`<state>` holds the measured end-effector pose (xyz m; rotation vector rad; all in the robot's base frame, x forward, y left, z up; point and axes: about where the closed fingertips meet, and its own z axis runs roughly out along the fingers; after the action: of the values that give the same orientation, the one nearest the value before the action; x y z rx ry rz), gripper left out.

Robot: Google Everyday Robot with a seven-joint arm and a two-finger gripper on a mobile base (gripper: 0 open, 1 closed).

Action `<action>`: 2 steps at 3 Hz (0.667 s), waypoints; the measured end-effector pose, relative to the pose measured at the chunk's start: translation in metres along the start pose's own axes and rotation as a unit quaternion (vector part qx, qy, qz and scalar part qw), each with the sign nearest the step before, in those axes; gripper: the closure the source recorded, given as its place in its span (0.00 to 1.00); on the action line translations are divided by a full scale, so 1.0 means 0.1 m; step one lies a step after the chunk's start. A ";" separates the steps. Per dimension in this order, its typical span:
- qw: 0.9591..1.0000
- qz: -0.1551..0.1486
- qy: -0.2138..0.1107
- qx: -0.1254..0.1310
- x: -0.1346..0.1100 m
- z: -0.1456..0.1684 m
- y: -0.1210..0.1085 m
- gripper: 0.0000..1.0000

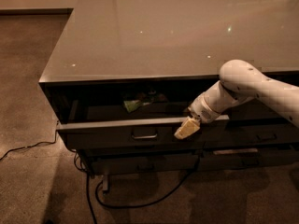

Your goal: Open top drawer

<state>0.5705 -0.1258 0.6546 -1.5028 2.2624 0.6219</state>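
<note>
Camera view: gripper (187,128) at the partly open top drawer (107,136), right of its handle (144,135), fingers partly open.

top drawer (107,135) sticks out under the countertop (163,36), with maybe some packets (133,105) inside near the back. gripper (186,129) sits at its front edge, 3 o'clock from the handle (144,136). cable (140,202) on the floor below.

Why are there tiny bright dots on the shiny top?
Camera view: the dots are light glare on the glossy top; the top drawer is dark inside, in the top's shadow; the pale gripper at the drawer's front edge catches the light.
</note>
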 end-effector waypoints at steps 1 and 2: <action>0.999 0.029 -0.011 0.015 0.15 -0.16 0.23 0.63; 0.999 0.029 -0.011 0.015 0.15 -0.16 0.24 0.60</action>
<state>0.5415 -0.1383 0.6643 -1.4138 2.2964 0.6141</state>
